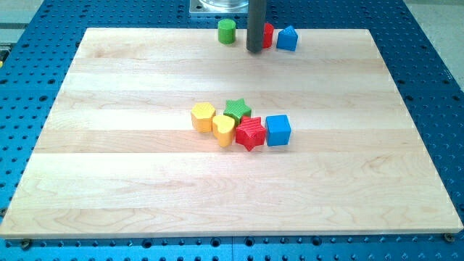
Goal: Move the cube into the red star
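Two touch: blue cube (278, 130), red star (250, 133); my tip (254, 50) far behind.

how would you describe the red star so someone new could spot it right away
On the wooden board, find the cluster of five blocks near the middle. The red star sits at its bottom edge, between the yellow heart on the view's left and the blue cube on the right. It is the cluster's only red piece.
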### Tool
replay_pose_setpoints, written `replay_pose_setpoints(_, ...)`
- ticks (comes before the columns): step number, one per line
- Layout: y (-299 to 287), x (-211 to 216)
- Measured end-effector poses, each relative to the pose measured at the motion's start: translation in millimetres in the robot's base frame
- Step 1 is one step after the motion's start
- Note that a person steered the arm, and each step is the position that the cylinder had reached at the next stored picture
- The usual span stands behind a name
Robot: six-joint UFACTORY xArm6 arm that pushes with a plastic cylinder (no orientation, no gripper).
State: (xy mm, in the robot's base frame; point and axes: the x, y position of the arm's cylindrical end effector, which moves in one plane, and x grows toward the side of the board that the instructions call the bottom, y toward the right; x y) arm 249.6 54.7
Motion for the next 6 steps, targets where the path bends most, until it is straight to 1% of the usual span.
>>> replay_pose_setpoints(1, 9, 96)
replay_pose_setpoints(2, 74, 185)
replay_pose_setpoints(3, 20, 242)
replay_pose_setpoints(4, -44, 245)
replay_pose_setpoints(5, -63, 212)
replay_pose_setpoints(6, -56, 157)
